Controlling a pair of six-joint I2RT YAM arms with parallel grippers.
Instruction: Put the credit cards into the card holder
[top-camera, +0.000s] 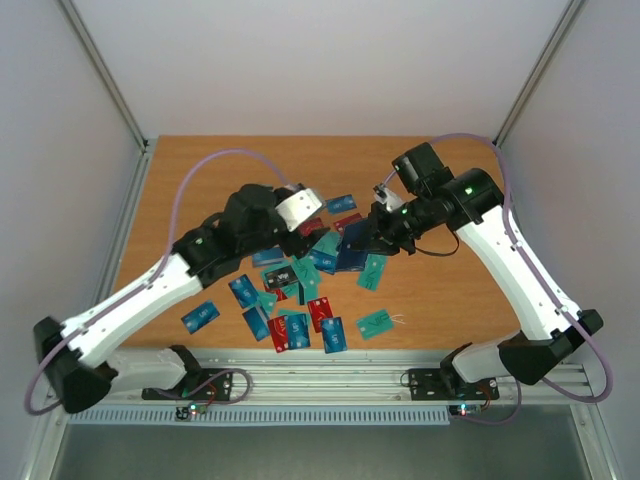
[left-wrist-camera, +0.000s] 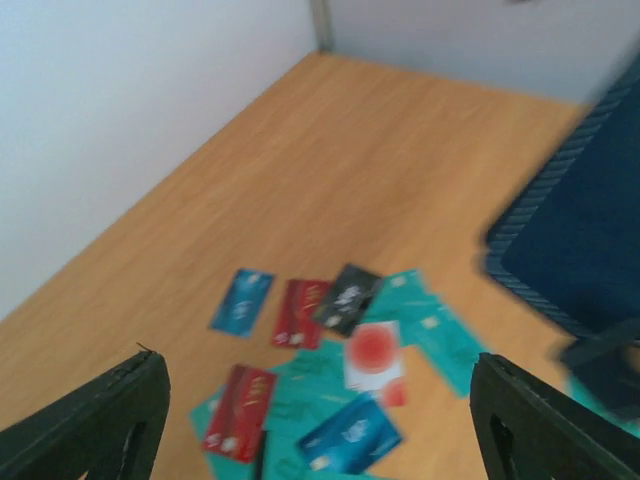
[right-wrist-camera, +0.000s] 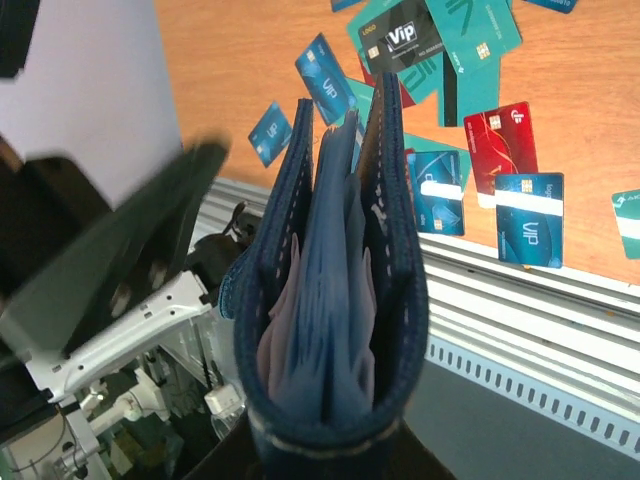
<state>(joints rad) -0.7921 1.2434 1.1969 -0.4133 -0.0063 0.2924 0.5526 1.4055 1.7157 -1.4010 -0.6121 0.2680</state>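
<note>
The card holder is up off the table, near its middle and a little toward the right arm's side. The right gripper has it by the folded spine; the fingers themselves are hidden behind the case, but the holder stands lifted right in front of the wrist camera, so the grip is closed on it. From that camera the holder is seen edge-on with its mouth spread open away from the lens. It has dark navy covers with pale stitching along the rims and lighter blue leaves packed between them (whether any of these is a card cannot be told).

Below and around it the credit cards lie scattered flat on the wood in blue, teal, red and black, several overlapping. A black card sits on top of teal ones.

The left gripper hangs just beside the holder, over the cards, with its fingers spread wide and nothing between them. The holder's navy cover fills the right of its view, blurred.
</note>
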